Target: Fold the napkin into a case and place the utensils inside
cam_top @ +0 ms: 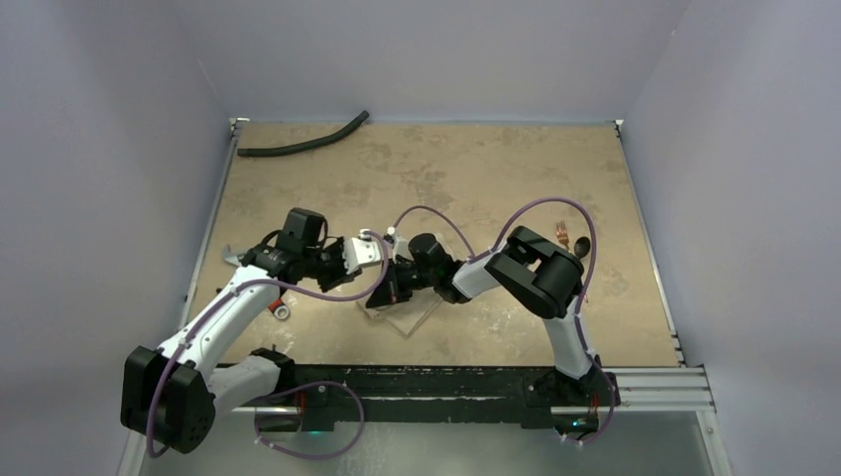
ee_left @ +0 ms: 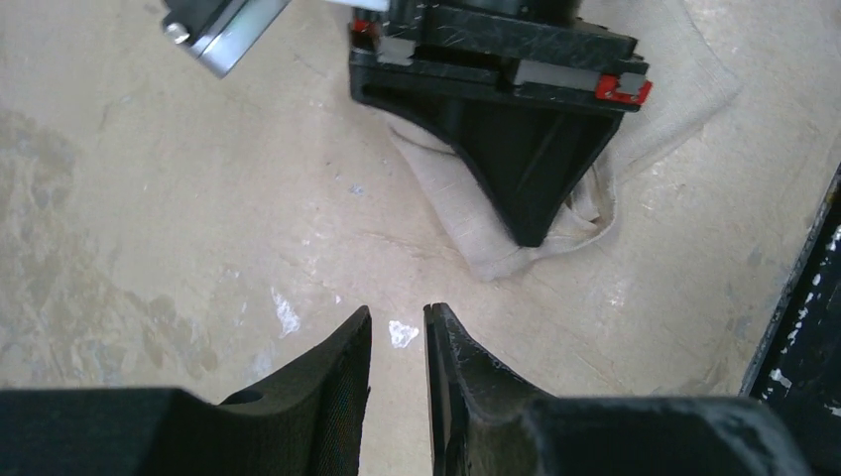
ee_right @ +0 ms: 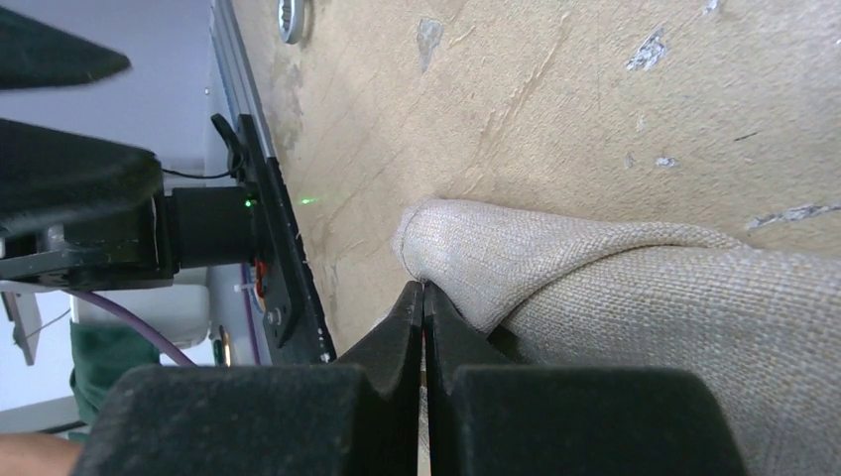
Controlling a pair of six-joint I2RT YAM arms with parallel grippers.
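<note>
Napkin [ee_right: 615,288] lies bunched on the worktop [cam_top: 446,169], between the 2 arms. Right pincer [ee_right: 423,297] is clenched tight over the napkin's left end, a raised fold apparently nipped in its tips. Left pincer [ee_left: 397,332] sits just left of the napkin, jaws slightly parted, grasping nothing, aimed at that same end. Cloth runs rightward, away from it. Utensils [cam_top: 572,238] lie well right of the napkin, past the right arm. Judgement: right arm carries the fold; left is nearer to pin.
</note>
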